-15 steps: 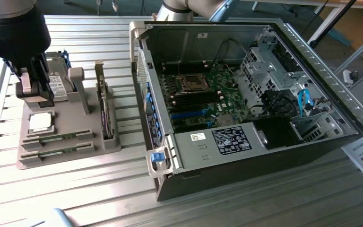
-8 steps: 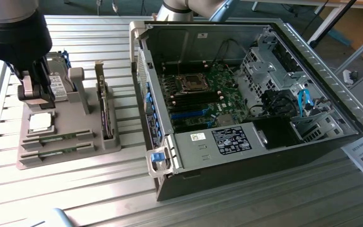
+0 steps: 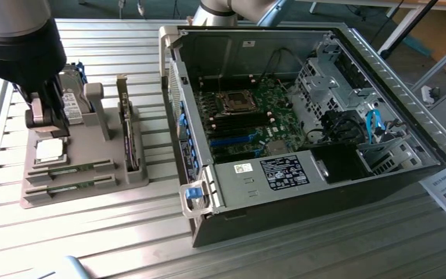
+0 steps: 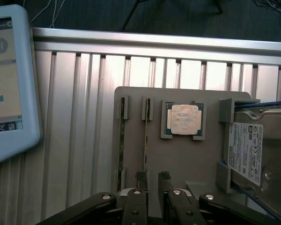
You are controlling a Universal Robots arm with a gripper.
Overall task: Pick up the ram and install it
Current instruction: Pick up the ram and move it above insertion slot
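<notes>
Two ram sticks stand on edge in slots of the grey holder [image 4: 178, 159]: one ram stick [image 4: 121, 140] on the outer side and a second ram stick [image 4: 145, 136] beside the processor chip [image 4: 184, 119]. In the exterior view they lie at the holder's front, ram [image 3: 74, 169] and ram [image 3: 69, 186]. My gripper [image 4: 152, 176] hovers above the holder, open by a narrow gap with nothing between its fingers [image 4: 140, 177]. One fingertip sits close to the end of the second stick. In the exterior view the gripper [image 3: 47, 123] hangs over the holder's back left.
The hard drive [image 4: 255, 154] and a card with a bracket [image 3: 132, 136] stand upright in the holder. The open computer case [image 3: 378, 64] with its motherboard [image 3: 246, 113] lies to the exterior view's right. A tablet [image 4: 9, 79] rests beside the holder on the slatted metal table [image 3: 114, 232].
</notes>
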